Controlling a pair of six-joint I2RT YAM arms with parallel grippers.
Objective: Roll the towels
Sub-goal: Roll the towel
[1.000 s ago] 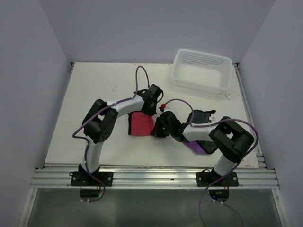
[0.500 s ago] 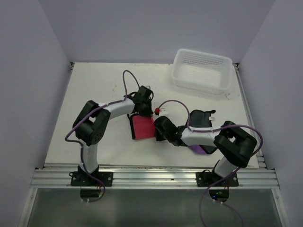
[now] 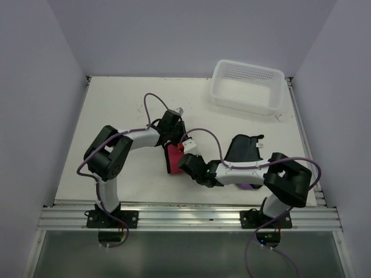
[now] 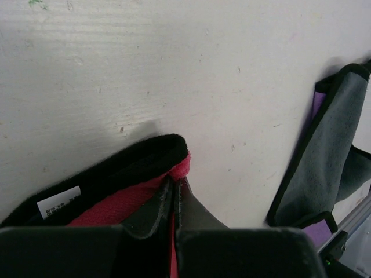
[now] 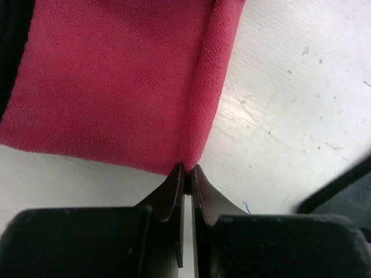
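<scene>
Currently, left pincer (image 4: pixel 174 191): my jaws are clamped on the pink-red towel (image 3: pixel 173 159) corner.
Right pincer (image 5: pixel 186 174): closed at its folded edge.
Location: mid-tabletop (image 3: pixel 116 116).
Risk: uneven pull unrolls the fold.

The left arm reaches from its base at seven o'clock toward the table's middle, elbow folded, its left gripper (image 4: pixel 174 194) pinched tight on a fold of the pink-red towel (image 4: pixel 122 205). The right arm sweeps from five o'clock leftward, low and stretched, its right gripper (image 5: pixel 186 174) pinched on the same towel's edge
</scene>
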